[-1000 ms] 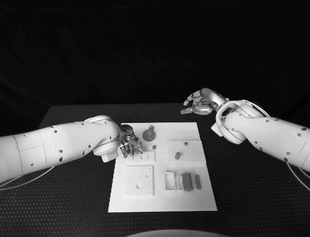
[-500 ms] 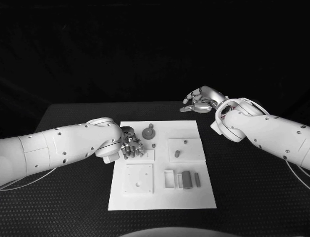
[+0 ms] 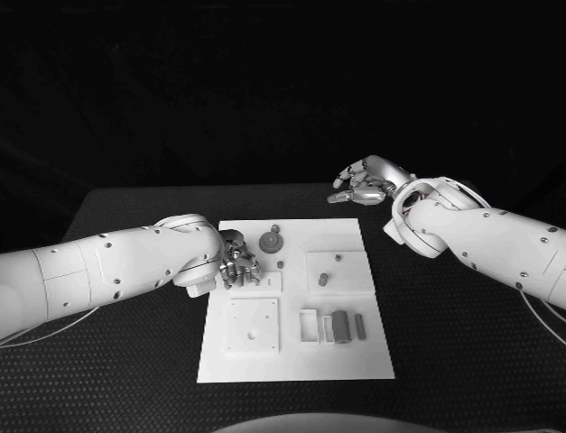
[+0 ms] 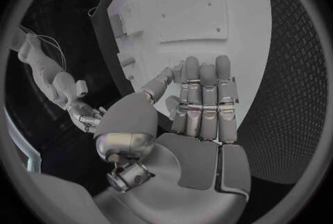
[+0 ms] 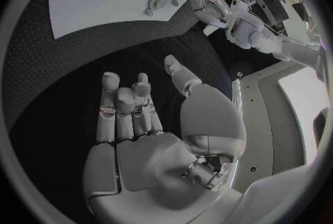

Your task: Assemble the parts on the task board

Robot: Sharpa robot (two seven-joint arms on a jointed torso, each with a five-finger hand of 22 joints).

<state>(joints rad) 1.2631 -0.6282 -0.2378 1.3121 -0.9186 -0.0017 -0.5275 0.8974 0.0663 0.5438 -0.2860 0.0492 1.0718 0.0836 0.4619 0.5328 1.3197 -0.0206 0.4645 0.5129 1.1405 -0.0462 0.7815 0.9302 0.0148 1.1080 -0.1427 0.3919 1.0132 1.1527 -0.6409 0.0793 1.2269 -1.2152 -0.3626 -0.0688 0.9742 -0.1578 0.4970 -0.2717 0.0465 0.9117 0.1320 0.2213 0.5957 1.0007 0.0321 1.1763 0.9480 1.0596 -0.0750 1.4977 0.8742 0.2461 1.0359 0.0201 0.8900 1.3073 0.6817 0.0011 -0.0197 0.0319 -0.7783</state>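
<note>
Change: both hands stayed nearly unmoved.
Left hand [image 3: 238, 262]: over task board [image 3: 296, 361], fingers curled, pinching a small part.
Right hand [image 3: 365, 187]: beyond board, released.
Boards: one.

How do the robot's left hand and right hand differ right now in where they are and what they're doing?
The left hand is over the task board, fingers pointing down near its upper left parts; the right hand hangs over the black table beyond the board's far right corner. The left hand's fingers are bent, with the thumb closed toward them; the right hand's are loosely curved. The left holds a small part; the right holds nothing.
</note>
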